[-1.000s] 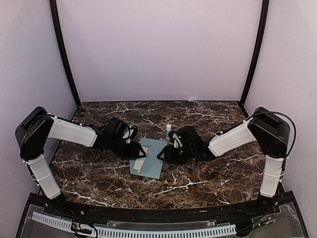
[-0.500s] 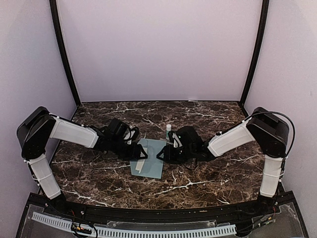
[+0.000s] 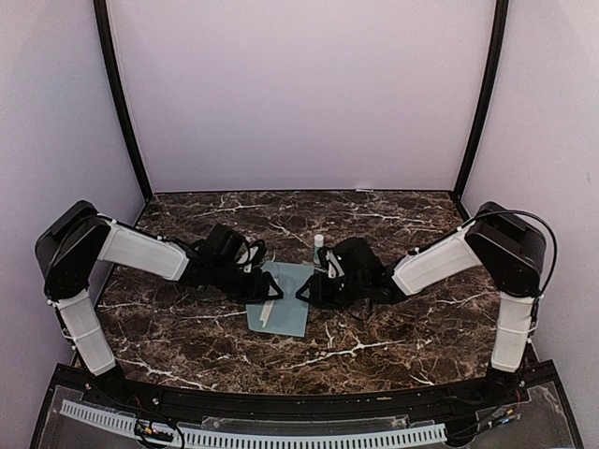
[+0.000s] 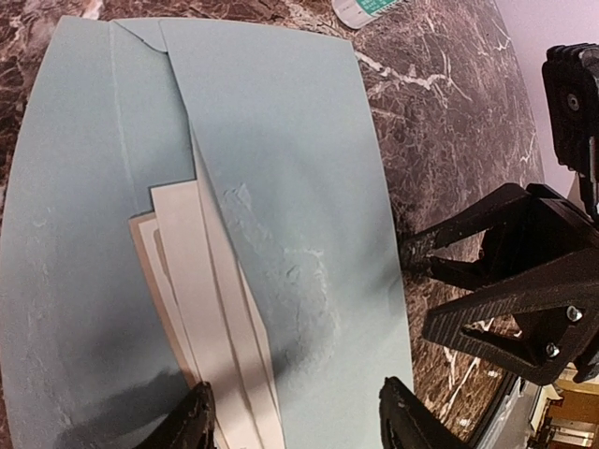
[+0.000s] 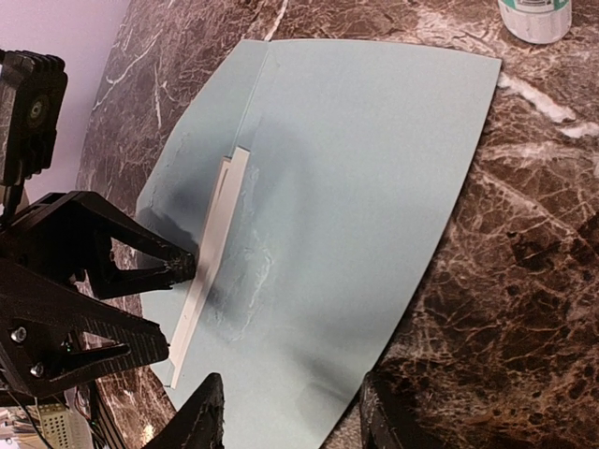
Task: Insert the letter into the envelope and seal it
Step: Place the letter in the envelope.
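The pale blue envelope (image 3: 285,301) lies flat on the marble between the two arms and fills most of the left wrist view (image 4: 281,140) and the right wrist view (image 5: 365,178). The white folded letter (image 4: 201,309) sticks out of the envelope's open mouth and shows as a thin strip (image 5: 211,253). My left gripper (image 4: 299,421) is open, low over the envelope's left part, and one of its fingertips (image 5: 185,267) touches the letter's edge. My right gripper (image 5: 292,416) is open over the envelope's right edge, with nothing in it. Their tips face each other (image 3: 273,292) (image 3: 304,292).
A white-and-green glue stick (image 3: 318,245) stands upright just behind the envelope's far right corner and shows at the top of the right wrist view (image 5: 533,19). Dark marble tabletop (image 3: 393,327) surrounds the envelope. Lilac walls enclose the table.
My left gripper has crept a little to the right over the envelope, nudging the letter strip with it. The right gripper has hardly moved.
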`<state>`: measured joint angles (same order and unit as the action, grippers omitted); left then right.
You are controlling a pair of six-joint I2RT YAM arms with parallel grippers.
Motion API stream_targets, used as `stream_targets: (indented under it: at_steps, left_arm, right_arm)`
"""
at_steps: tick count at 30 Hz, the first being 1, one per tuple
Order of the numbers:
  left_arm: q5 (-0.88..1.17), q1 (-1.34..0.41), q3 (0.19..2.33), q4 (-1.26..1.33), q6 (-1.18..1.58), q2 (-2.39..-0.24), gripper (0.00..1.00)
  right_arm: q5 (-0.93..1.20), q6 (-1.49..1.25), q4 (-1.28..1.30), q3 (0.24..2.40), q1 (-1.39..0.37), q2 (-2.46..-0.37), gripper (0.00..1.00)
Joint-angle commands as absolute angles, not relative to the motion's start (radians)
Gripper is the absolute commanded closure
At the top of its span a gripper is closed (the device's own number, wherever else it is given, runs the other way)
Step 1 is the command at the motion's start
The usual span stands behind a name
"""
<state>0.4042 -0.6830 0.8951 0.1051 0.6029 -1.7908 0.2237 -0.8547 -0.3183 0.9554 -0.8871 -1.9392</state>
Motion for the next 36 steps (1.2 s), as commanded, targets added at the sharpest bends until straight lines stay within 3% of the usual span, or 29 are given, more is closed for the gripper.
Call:
stream_targets:
  at_steps: [1, 28, 36]
  left_arm:
    - [0.437, -0.699, 0.891, 0.119, 0.62, -1.811, 0.42]
    - [0.465, -0.718, 0.903, 0.16, 0.643, -1.829, 0.42]
    - [0.291, -0.719, 0.939, 0.023, 0.565, -1.72, 0.4]
  right_arm:
    - [0.229, -0.859, -0.308, 0.967, -0.884, -1.976, 0.54]
    - [0.228, -0.854, -0.309, 0.969, -0.884, -1.978, 0.54]
    - [0.178, -0.837, -0.271, 0.964, -0.881, -1.936, 0.53]
